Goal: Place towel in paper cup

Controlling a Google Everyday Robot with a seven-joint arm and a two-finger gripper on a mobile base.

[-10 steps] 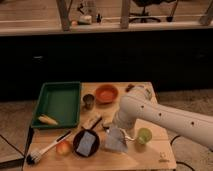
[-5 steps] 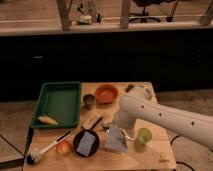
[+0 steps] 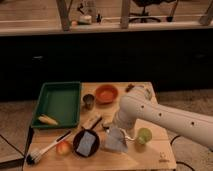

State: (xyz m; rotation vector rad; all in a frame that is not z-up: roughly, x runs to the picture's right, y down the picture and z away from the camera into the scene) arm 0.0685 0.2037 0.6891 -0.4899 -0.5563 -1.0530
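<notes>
Nothing has moved: gripper over towel, beside paper cup.

1 claw, low center over bench. 1 towel right under claw. 1 paper cup just right of claw. 1 orange bowl, 1 dark metal cup behind claw. 1 green tray, 1 pan, 1 brush, 1 peach fruit to its left.

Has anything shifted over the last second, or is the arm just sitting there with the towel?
No visible change. The gripper hangs low over the table at the towel, just left of the paper cup, as it did a second ago. The towel is not in the cup yet. The green tray, orange bowl and brush have not moved.
</notes>
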